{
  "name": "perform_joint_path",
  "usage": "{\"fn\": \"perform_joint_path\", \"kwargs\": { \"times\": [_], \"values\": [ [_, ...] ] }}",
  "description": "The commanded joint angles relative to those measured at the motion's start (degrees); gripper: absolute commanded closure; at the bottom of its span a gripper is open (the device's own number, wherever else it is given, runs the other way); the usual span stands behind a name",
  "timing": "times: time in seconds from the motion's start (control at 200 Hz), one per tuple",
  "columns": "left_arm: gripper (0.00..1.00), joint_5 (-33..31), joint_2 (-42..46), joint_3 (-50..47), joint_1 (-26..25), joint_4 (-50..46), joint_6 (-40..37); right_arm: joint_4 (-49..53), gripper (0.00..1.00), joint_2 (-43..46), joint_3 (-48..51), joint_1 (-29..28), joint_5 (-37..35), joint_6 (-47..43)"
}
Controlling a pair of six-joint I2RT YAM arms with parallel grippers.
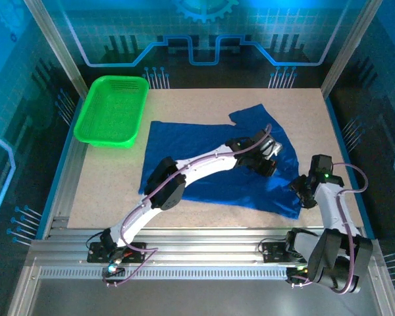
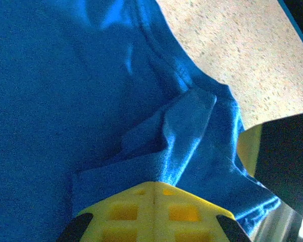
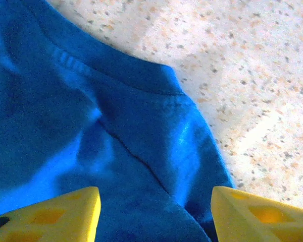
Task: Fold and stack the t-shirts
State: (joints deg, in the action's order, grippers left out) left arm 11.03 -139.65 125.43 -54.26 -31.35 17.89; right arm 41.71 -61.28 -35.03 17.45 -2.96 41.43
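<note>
The royal-blue t-shirt lies spread across the table, mostly flat, its right side rumpled into folds, hem and seams showing.

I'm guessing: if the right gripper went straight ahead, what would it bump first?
Probably the blue t-shirt; the right gripper points at cloth beside its hemmed edge, though depth is unclear.

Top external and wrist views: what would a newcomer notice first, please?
A rumpled blue t-shirt sprawls across the table, with a bright green basket at the far left. The left hand pinches the cloth shut; the right hand hangs open over its edge.
</note>
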Motion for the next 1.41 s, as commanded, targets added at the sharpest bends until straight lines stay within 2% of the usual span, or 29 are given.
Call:
{"fn": "perform_joint_path", "kwargs": {
  "times": [0.0, 0.34, 0.53, 0.72, 0.855, 0.89, 0.975, 1.051, 1.101, 1.191, 1.401],
  "values": [
    [1.0, -4.68, 2.28, 0.22, 0.71, -1.79, 0.04, -1.69, 0.39, -1.01, -1.54, 1.17, 1.53, -0.82],
    [1.0, -11.23, 0.12, 0.01, 1.37, -3.75, 2.24, -5.68, 0.38, -4.86, -2.52, 1.88, 1.1, 0.58],
    [0.99, -9.96, -2.26, 1.39, 1.79, -2.99, 3.51, -10.05, 0.39, -6.5, -1.76, 1.75, 3.75, 1.31],
    [0.97, -5.07, -2.86, 1.19, 1.79, -0.2, 4.84, -15.66, 0.41, -8.45, -2.56, 1.62, 7.72, 0.73],
    [0.95, -4.99, -3.32, 0.52, 1.79, -0.3, 5.9, -17.86, 0.43, -12.03, -4.6, 1.11, 8.94, 0.34],
    [0.92, -5.0, -3.31, 0.53, 1.79, -0.41, 5.92, -18.43, 0.44, -13.3, -5.12, 0.72, 9.3, 0.49],
    [0.78, -5.66, -2.71, 0.48, 2.17, -1.11, 7.07, -18.74, 0.47, -16.18, -6.73, -0.3, 8.74, 0.5],
    [0.6, -6.44, -1.13, -0.43, 2.81, -1.35, 8.3, -19.97, 0.48, -18.33, -7.29, -0.75, 8.78, 0.78],
    [0.54, -6.93, 0.46, -1.96, 3.41, -0.77, 9.06, -21.36, 0.49, -19.73, -7.63, -1.12, 9.32, 1.25],
    [0.5, -6.67, 3.56, -6.39, 4.6, 1.82, 11.2, -22.22, 0.52, -22.75, -9.18, -2.36, 9.54, 1.33],
    [0.49, -3.3, 6.17, -14.25, 6.66, 7.27, 16.82, -21.2, 0.59, -27.87, -12.96, -4.55, 6.65, 1.21]
  ]
}}
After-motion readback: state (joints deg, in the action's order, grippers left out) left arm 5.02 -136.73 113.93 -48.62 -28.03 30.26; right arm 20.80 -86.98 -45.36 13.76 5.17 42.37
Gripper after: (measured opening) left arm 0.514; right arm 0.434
